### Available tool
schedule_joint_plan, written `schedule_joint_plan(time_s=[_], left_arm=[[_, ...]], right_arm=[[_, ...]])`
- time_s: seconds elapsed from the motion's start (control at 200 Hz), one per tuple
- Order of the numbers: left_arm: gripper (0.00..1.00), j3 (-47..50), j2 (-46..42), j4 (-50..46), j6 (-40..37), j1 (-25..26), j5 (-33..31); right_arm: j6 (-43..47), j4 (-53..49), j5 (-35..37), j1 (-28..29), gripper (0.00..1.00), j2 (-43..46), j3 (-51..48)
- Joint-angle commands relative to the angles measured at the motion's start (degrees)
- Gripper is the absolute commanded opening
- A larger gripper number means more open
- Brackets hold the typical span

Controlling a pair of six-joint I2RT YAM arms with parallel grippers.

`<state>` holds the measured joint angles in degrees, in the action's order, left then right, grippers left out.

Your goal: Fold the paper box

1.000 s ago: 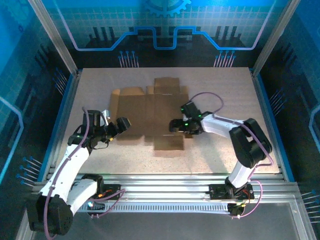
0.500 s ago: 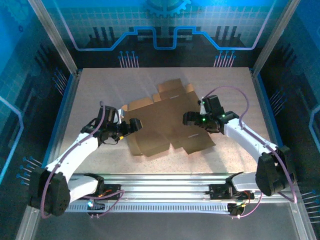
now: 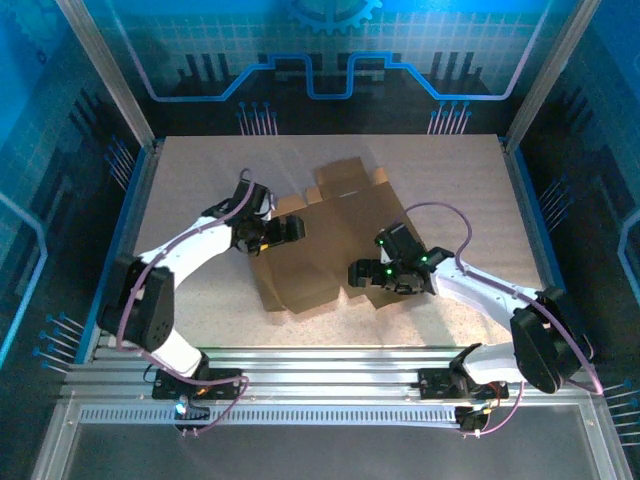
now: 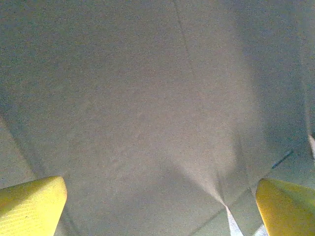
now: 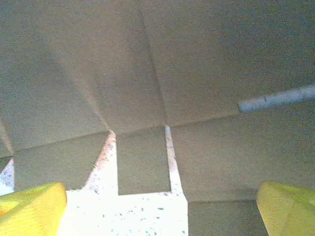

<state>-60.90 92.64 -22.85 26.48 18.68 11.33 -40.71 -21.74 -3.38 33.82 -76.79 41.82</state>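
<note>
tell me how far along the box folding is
Done: nothing looks folded yet. The paper box lies as a flat creased sheet on the table, with no wall or flap raised. In hand: the left hand and right hand are open over its left and near-right parts, gripping nothing. Left: raising the walls, tucking the flaps and closing the lid.

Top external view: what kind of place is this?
Probably a purpose-built robot cell in a lab or demo booth: aluminium frame posts, blue circuit-print wall panels, and a speckled table with the unfolded paper box on it.
</note>
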Motion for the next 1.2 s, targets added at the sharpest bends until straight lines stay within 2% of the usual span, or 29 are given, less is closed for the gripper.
schedule_joint_plan(time_s=[0.0,0.195,0.465,0.67,0.831,0.991,1.196], left_arm=[[0.99,-3.1,4.1,-3.0,-3.3,2.5,-5.0],[0.99,-3.9,8.8,-2.7,-2.3,6.4,-9.2],[0.99,2.5,8.7,1.8,4.1,9.2,-5.1],[0.99,10.7,5.4,8.6,10.8,9.5,1.1],[0.99,15.3,2.9,12.7,16.0,12.1,2.2],[0.99,19.1,0.8,18.4,22.9,16.3,2.3],[0.99,18.2,-0.6,20.4,26.3,21.2,1.8]], right_arm=[[-4.0,0.9,1.7,0.8,1.0,2.4,-3.0],[-6.2,-1.8,5.4,0.7,1.0,6.1,-6.0],[-5.7,0.6,6.0,-1.9,1.0,3.8,-7.7],[-1.5,5.2,5.3,-6.8,1.0,-3.8,-5.9],[3.0,6.3,5.6,-9.6,1.0,-11.2,1.1],[6.2,7.4,4.6,-10.5,1.0,-21.4,12.5],[8.0,8.6,1.7,-10.0,1.0,-33.2,25.4]])
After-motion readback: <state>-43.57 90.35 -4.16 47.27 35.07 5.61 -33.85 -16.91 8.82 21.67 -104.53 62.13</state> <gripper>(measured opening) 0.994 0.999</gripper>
